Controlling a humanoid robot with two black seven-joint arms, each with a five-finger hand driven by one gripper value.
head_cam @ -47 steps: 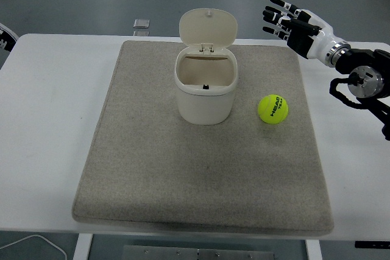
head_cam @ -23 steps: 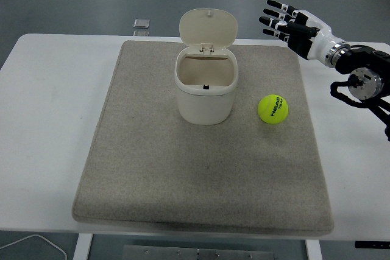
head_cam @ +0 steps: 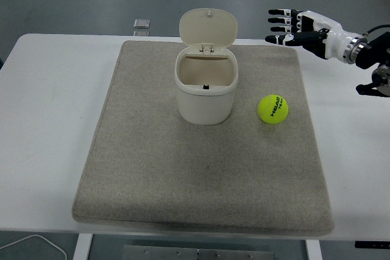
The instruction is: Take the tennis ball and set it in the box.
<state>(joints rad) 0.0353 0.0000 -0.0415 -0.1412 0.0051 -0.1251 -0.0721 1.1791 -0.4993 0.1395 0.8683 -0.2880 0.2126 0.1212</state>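
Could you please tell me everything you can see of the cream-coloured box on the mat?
The box is a small cream container, plastic by its look, with rounded corners and slightly tapering walls. Its hinged lid stands open, tipped up at the back. It sits upright on the grey mat, left of the tennis ball and apart from it. Nothing else touches it.

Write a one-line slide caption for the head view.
Right hand open above the mat's far right corner, tennis ball resting beside the open-lidded box.
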